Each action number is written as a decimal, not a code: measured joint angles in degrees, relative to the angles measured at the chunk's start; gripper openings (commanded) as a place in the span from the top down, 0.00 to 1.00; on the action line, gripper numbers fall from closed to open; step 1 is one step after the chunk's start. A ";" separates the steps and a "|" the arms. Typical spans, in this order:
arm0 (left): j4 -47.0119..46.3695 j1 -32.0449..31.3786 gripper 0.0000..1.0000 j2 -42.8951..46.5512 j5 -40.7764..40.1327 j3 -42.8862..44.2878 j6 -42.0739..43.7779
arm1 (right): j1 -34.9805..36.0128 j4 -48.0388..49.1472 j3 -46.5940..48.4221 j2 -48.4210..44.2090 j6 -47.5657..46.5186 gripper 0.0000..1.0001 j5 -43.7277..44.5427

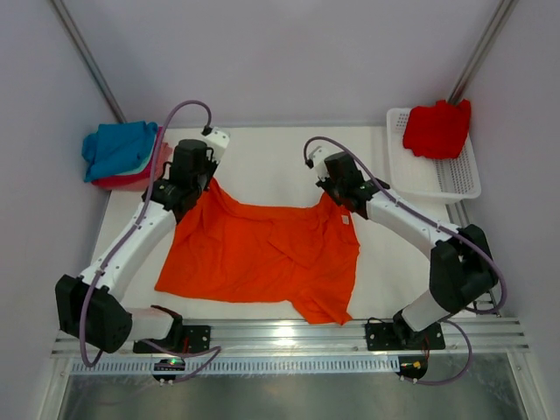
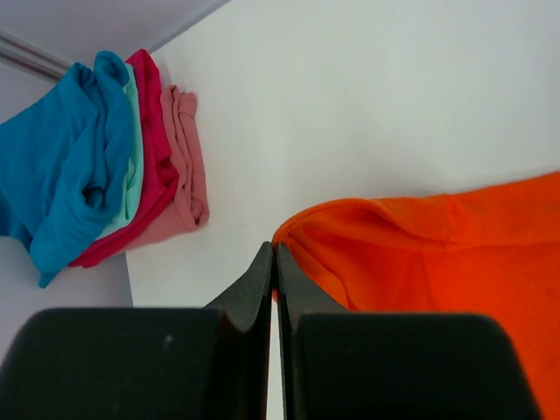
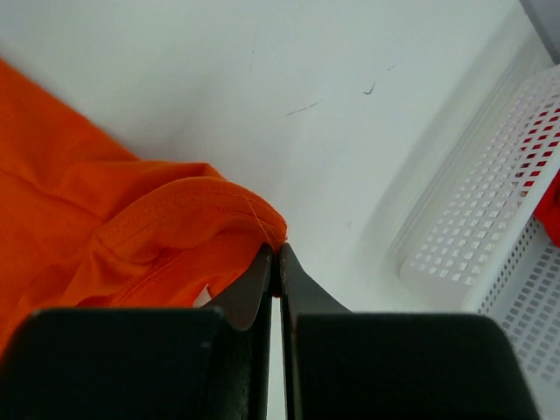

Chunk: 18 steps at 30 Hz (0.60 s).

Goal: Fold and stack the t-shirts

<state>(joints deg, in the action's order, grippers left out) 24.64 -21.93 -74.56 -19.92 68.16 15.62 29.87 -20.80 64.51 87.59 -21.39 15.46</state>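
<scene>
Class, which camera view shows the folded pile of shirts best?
The left wrist view: the folded pile lies side-on, so its blue, teal, red and pink layers show separately. The top view shows mostly the blue top shirt, with a red-pink edge beneath. The right wrist view misses it.

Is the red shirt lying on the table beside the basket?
No, the red shirt sits in the basket at the table's far right.

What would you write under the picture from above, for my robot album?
Left gripper and right gripper each pinch a far edge of the orange t-shirt on the table.
</scene>
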 measured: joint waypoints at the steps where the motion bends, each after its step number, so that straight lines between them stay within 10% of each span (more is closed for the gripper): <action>1: -1.09 0.00 1.00 -0.66 -0.07 -0.07 0.00 | 0.00 1.01 0.66 1.53 -0.37 0.97 1.22; 18: -20.74 1.66 1.00 -28.04 -12.13 5.55 4.59 | -6.32 8.83 22.49 25.88 -1.16 0.97 13.33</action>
<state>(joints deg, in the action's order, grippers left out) 3.90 -20.27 -102.61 -32.05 73.71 20.21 23.55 -11.97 87.00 113.47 -22.55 28.80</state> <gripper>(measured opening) 0.004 0.043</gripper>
